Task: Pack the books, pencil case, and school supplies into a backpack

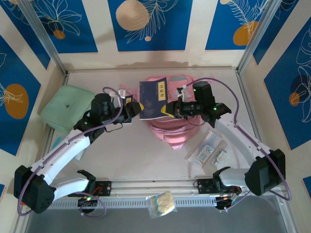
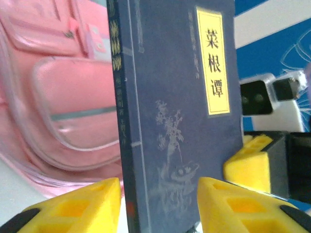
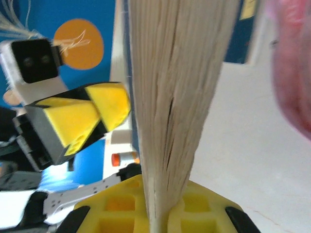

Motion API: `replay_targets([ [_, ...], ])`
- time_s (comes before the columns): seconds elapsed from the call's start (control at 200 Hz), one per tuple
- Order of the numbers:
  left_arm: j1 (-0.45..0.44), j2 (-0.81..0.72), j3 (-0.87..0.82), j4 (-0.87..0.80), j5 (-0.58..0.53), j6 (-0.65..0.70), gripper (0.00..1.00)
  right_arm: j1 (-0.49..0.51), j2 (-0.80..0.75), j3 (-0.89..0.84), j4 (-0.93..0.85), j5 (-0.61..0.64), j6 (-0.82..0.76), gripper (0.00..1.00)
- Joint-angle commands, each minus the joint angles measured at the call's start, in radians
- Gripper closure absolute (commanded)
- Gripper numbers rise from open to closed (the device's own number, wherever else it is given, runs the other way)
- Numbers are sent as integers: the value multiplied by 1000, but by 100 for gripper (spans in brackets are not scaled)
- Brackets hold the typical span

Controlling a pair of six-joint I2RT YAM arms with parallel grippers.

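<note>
Table: pale, walled on three sides, with both arms reaching in from the lower edge of the frame.

Backpack: pink, lying on the table at centre, slightly right. The left wrist view shows its zip pockets at the left of the frame.

Mint-green pouch: flat on the table at the left, well apart from the backpack.

Navy book: one dark volume with a yellow label, held up over the backpack's upper left part, between the two tools. Its cover faces the overhead camera.

Right tool: pressed together on the navy book. The page edge runs straight down between its yellow pads.

Left tool: spread. Its fingers stand apart at the book's lower edge, the cover showing between them. I cannot tell whether either pad touches the book.

White packet: blue print, lying on the table at lower right, near the right arm.

Small white piece: just beside the packet, to its right.
</note>
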Motion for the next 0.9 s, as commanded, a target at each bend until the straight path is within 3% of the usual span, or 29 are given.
replay_targets([
  [0.0, -44, 49, 98, -213, -141, 315, 50, -68, -93, 10, -164, 97, -69, 100],
  [0.375, -248, 401, 338, -279, -239, 821, 39, -394, -272, -96, -352, 90, -114, 100],
  [0.645, -314, 659, 520, -307, -244, 1045, 35, -580, -336, -157, -409, 98, -130, 100],
  [0.895, -316, 849, 669, -337, -254, 1121, 35, -666, -339, -163, -432, 85, -146, 100],
])
